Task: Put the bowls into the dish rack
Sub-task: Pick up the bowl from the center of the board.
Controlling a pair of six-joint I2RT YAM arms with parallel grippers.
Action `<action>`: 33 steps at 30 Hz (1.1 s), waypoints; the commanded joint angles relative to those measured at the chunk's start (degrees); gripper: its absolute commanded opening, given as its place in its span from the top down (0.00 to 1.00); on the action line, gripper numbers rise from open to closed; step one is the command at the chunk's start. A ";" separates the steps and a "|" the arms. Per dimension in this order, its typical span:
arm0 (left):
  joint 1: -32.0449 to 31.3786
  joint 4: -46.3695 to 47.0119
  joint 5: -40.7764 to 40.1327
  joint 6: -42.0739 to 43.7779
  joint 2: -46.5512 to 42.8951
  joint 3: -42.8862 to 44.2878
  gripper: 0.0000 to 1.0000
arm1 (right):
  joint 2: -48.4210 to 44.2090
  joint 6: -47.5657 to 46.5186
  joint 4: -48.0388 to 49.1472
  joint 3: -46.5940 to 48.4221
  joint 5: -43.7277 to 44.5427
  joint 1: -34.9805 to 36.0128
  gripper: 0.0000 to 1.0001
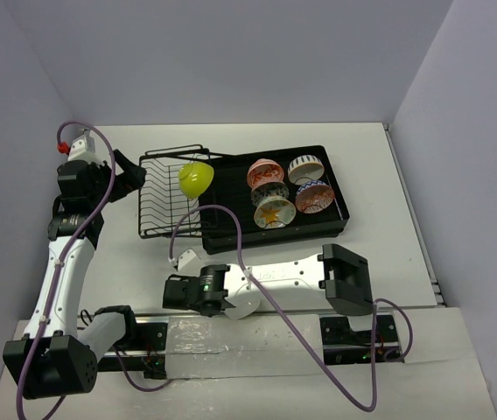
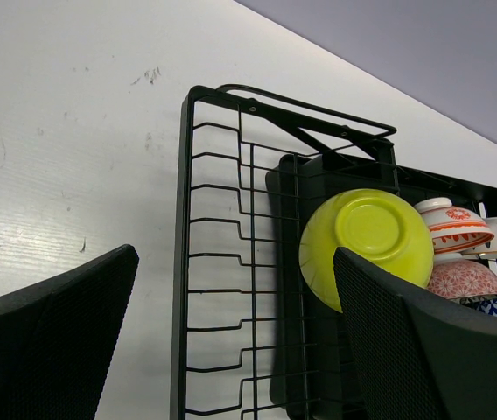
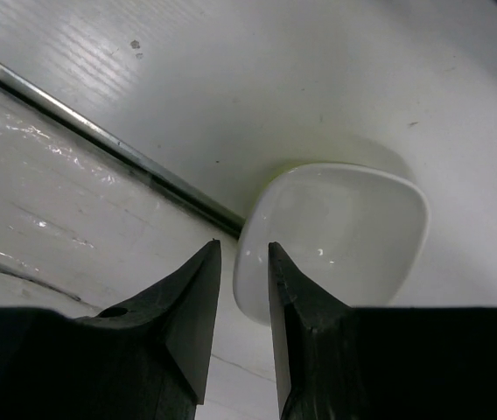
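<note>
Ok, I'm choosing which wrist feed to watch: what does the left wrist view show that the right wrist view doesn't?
Only the left wrist: the dish rack, the lime green bowl on edge in it, patterned bowls behind, framed by the wide-open left tool. Only the right wrist: a white bowl on the table, its rim between the close-set fingers of the right tool, and a metal strip. Both: the white table.

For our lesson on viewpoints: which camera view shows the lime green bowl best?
The left wrist view: the green bowl looms large, standing on edge in the rack, its underside facing the camera. The top view shows the green bowl small and far; the right wrist view misses it.
</note>
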 commanded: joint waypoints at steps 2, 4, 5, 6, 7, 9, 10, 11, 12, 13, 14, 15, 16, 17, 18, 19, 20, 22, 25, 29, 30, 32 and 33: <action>0.27 0.57 0.06 -0.53 -1.26 -0.20 0.01 | 2.10 2.64 -2.22 2.78 2.38 0.81 0.64; 0.27 0.65 0.06 -0.45 -1.62 -0.37 0.01 | 2.19 2.90 -2.13 2.17 2.46 0.81 0.64; 0.19 0.57 0.15 -0.45 -1.70 -0.37 0.01 | 2.19 2.99 -2.04 1.64 2.20 0.81 0.65; 0.27 0.65 0.24 -0.45 -1.70 -0.37 0.01 | 2.28 3.17 -2.13 1.55 2.37 0.81 0.64; 0.27 0.57 0.24 -0.53 -1.70 -0.37 0.01 | 2.37 3.43 -2.30 1.37 2.55 0.81 0.65; 0.27 0.56 0.41 -0.45 -1.70 -0.37 0.01 | 2.72 3.43 -2.30 0.93 2.55 0.81 0.65; 0.27 0.56 0.50 -0.45 -1.79 -0.37 0.01 | 2.89 3.69 -2.39 0.85 2.64 0.81 0.66; 0.27 0.56 0.50 -0.45 -1.71 -0.29 0.01 | 3.07 3.52 -2.30 0.76 2.38 0.81 0.67; 0.27 0.65 0.50 -0.53 -1.79 -0.37 0.01 | 3.16 3.52 -1.87 0.41 2.03 0.81 0.69; 0.19 0.65 0.76 -0.45 -1.88 -0.37 0.01 | 3.33 3.61 -1.78 0.23 1.59 0.90 0.71; 0.19 0.65 0.76 -0.53 -1.71 -0.37 0.01 | 3.42 3.52 -1.43 -0.03 1.24 0.90 0.71; 0.27 0.65 0.85 -0.53 -1.70 -0.37 0.01 | 3.42 3.43 -1.16 -0.03 0.97 0.90 0.71; 0.27 0.65 1.03 -0.53 -1.70 -0.37 0.01 | 3.51 3.52 -1.16 -0.12 0.97 0.90 0.71; 0.19 0.65 1.03 -0.53 -1.62 -0.37 0.01 | 3.68 3.52 -1.16 -0.21 0.79 0.90 0.71; 0.27 0.65 1.03 -0.53 -1.70 -0.37 0.01 | 3.69 3.52 -0.90 -0.38 0.79 0.99 0.72; 0.19 0.65 1.12 -0.53 -1.62 -0.37 0.01 | 3.69 3.61 -0.90 -0.56 0.71 0.99 0.72; 0.27 0.65 1.29 -0.62 -1.62 -0.29 0.01 | 3.77 3.52 -0.72 -0.56 0.44 1.08 0.72; 0.27 0.65 1.29 -0.62 -1.53 -0.37 0.01 | 3.77 3.61 -0.63 -0.65 0.35 1.08 0.71; 0.19 0.74 1.29 -0.62 -1.62 -0.37 0.01 | 3.86 3.69 -0.54 -1.09 0.35 1.08 0.73; 0.27 0.74 1.38 -0.62 -1.79 -0.46 0.01 | 3.95 3.61 0.07 -1.88 -0.17 1.08 0.73; 0.27 0.74 1.55 -0.53 -1.71 -0.37 0.01 | 3.95 3.69 0.07 -1.97 -0.17 1.16 0.75; 0.27 0.57 1.56 -0.45 -1.70 -0.37 0.01 | 3.95 3.78 0.24 -2.23 -0.26 1.16 0.80; 0.27 0.48 1.29 -0.45 -1.70 -0.29 0.01 | 3.95 3.78 0.25 -2.23 -0.26 1.16 0.85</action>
